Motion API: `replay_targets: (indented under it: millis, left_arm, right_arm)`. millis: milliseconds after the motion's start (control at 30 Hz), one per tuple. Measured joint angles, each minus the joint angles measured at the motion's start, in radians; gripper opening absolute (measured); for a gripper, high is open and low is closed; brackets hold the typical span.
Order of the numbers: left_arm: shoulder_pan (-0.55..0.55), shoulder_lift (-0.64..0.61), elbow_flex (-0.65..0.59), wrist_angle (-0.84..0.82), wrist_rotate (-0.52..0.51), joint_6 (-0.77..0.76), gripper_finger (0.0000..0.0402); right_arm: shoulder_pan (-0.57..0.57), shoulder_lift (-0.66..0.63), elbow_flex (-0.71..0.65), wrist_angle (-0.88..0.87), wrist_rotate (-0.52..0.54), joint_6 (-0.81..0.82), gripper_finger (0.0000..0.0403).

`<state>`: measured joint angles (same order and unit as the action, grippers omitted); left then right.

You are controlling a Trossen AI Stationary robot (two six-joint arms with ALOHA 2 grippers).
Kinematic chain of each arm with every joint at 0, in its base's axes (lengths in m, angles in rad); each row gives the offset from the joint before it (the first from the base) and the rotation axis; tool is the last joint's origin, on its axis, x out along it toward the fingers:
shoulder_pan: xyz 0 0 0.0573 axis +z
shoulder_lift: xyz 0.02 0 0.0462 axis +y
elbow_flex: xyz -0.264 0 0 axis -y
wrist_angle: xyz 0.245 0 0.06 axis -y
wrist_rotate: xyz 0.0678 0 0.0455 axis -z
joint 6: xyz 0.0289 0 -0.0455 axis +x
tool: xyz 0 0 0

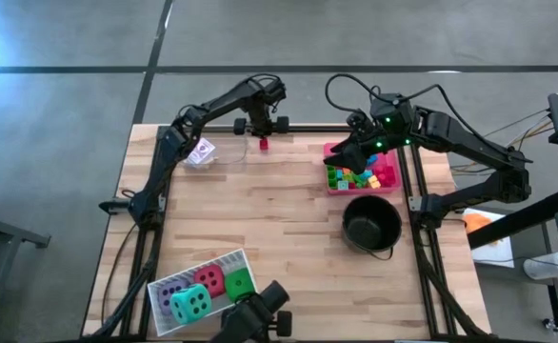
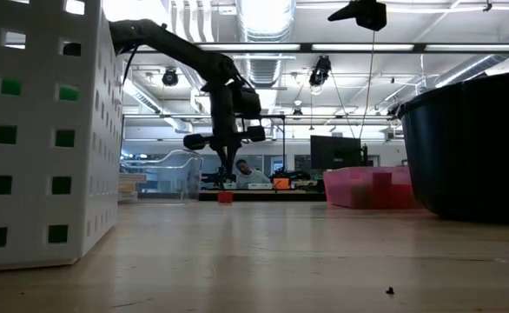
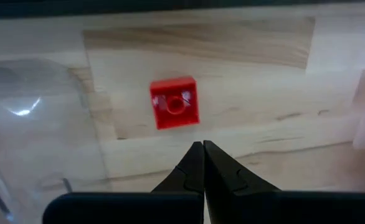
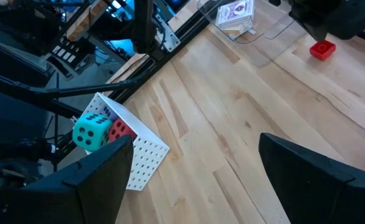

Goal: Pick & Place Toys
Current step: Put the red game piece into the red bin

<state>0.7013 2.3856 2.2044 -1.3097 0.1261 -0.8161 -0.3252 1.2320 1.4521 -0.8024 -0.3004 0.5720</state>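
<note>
While lying loose on the bare wood at the table's far edge, red block [image 3: 175, 103]: one item, unheld, just beside clear tray [image 1: 201, 152] holding playing cards [image 4: 235, 12]. Left gripper [image 3: 202, 163] directly above it, fingers pressed together, empty. Pink tray [image 1: 331, 150]: many small blocks [image 1: 372, 176] heaped inside, right gripper [image 1: 355, 157] over them, fingers spread wide, nothing seen between them. White tray [image 1: 224, 259], near edge: four dice [image 1: 192, 302] lodged. Black pot [image 1: 371, 224]: apparently empty. Status, judged: dice stowed; red block outstanding; destination uncertain.
</note>
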Motion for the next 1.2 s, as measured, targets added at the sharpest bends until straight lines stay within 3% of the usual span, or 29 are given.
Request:
replay_targets:
  millis: [367,933,1200]
  left_arm:
    - [0.005,0.07,0.001,-0.048,0.023,0.001,0.0]
    - [-0.004,0.072,0.001,-0.008,-0.087,-0.049,0.0]
    - [-0.031,0.066,0.001,-0.016,-0.137,0.013,0.0]
  right_arm:
    - [0.0,0.0,0.001,0.0,-0.015,0.004,0.0338]
    - [0.0,-0.012,0.001,0.0,-0.022,0.024,0.0338]
    - [0.0,-0.016,0.001,0.0,-0.023,0.023,0.0338]
